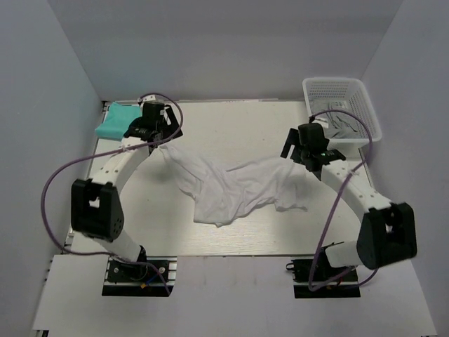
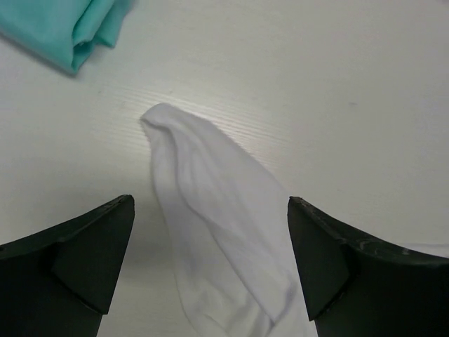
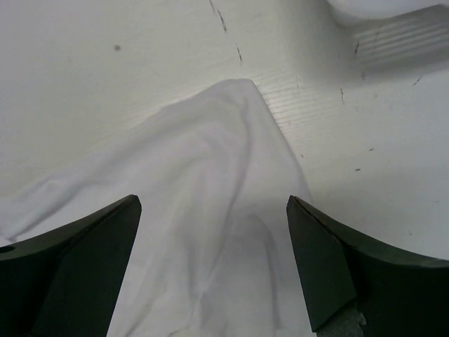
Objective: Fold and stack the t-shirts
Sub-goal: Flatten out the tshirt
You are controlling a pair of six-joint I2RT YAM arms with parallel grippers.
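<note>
I am looking at the far left corner of the table (image 1: pixel 231 119), where the teal shirt (image 1: pixel 116 121) is lying folded in a compact bundle. Just right of it the left gripper (image 2: pixel 210 200) is hanging over the table. Its jaws are standing wide open with nothing clamped between them. In the left wrist view I am seeing one narrow end of the white shirt (image 1: pixel 231 186) running up between the two fingers (image 2: pixel 70 267). It is ending in a rounded tip on bare table, near the teal shirt but apart from it. The fingers are not touching the cloth.

Moving right, the white shirt is sprawling unfolded and creased across the middle of the table. It is stretching from the left gripper to the right one, with its bulk sagging toward the near edge between the two arms.

At the shirt's right end the right gripper (image 3: pixel 212 200) is hovering, its jaws likewise spread wide and gripping nothing. Through the right wrist camera I am seeing a peaked corner of the white cloth lying between its fingers, flat on the table.

Farthest right, the basket (image 1: pixel 365 112) is sitting at the far right corner, just beyond the right gripper. A purple cable from that arm is crossing in front of it.
</note>
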